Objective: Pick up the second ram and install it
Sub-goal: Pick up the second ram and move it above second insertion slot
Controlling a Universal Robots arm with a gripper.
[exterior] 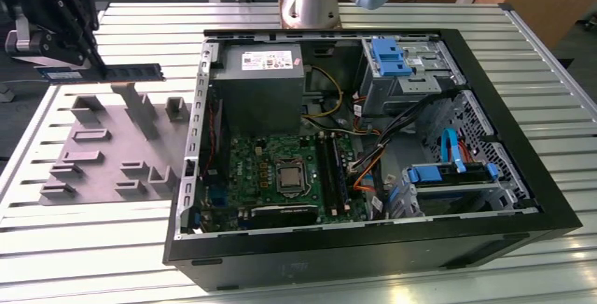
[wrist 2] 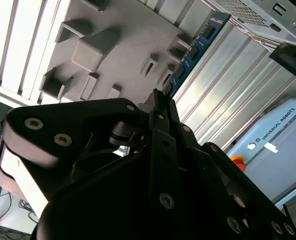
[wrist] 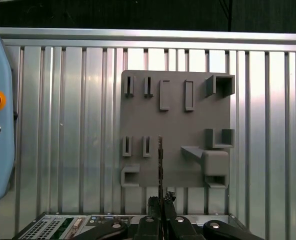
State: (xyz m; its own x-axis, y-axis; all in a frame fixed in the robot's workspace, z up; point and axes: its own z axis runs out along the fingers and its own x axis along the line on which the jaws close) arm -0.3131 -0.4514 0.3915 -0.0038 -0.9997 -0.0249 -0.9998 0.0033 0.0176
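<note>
Item: second ram (exterior: 131, 73), a blue-green stick held level and apparently clear of the grey fixture (exterior: 103, 157), at ten o'clock from the open computer case (exterior: 373, 248) in the exterior view.
Jaws: clamped near the middle.
Handling, by my judgement: keep it edge-true and untwisted, then meet the black slots (exterior: 334, 171) squarely.

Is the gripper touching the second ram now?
Touching. In the exterior view the gripper clamps the middle of the second ram.

Slatted table (exterior: 94, 248): fixture plate (exterior: 105, 158), computer case (exterior: 373, 251)
</note>
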